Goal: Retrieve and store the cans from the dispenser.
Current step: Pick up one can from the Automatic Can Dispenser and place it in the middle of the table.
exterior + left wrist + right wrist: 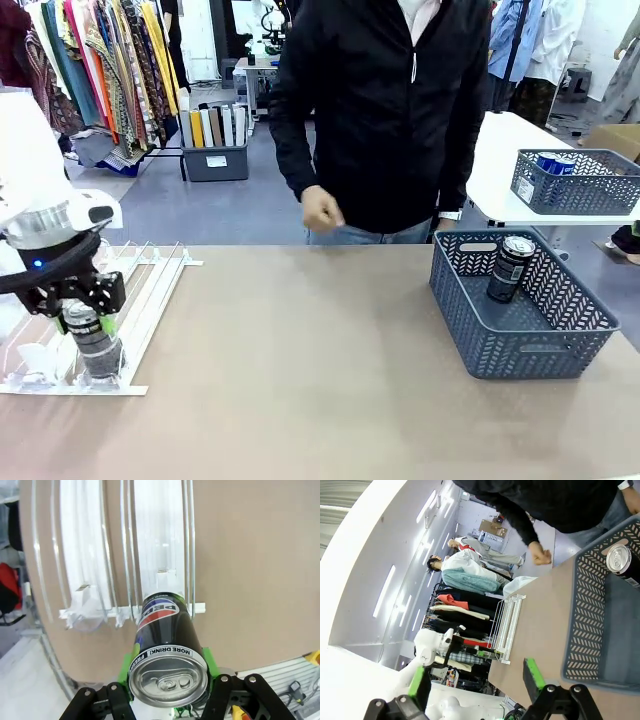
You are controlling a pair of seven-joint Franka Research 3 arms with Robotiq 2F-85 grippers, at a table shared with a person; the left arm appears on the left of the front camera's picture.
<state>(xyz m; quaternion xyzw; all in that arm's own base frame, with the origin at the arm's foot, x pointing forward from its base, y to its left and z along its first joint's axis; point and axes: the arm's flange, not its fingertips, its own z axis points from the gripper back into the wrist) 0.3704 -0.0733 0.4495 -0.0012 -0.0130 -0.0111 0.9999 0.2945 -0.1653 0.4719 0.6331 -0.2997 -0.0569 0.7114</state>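
Presently the left gripper (167, 677) is clamped, green pads (131, 661) either side, around a slim black drink can with a red-white-blue round logo (166, 645) at the near end of the flat white and clear plastic dispenser rack (150, 290). Right gripper (475, 680): jaws apart, holding nothing. A second black can (509, 268) stands (tilted) inside the dark grey lattice basket (520, 345). The person's hand (321, 210) hangs beyond the table's far edge.

We saw the left gripper (92, 318) clamped on a black can (95, 345) at the near end of the dispenser (150, 290) — far right, another black can (510, 268) stood in the grey basket (520, 345).
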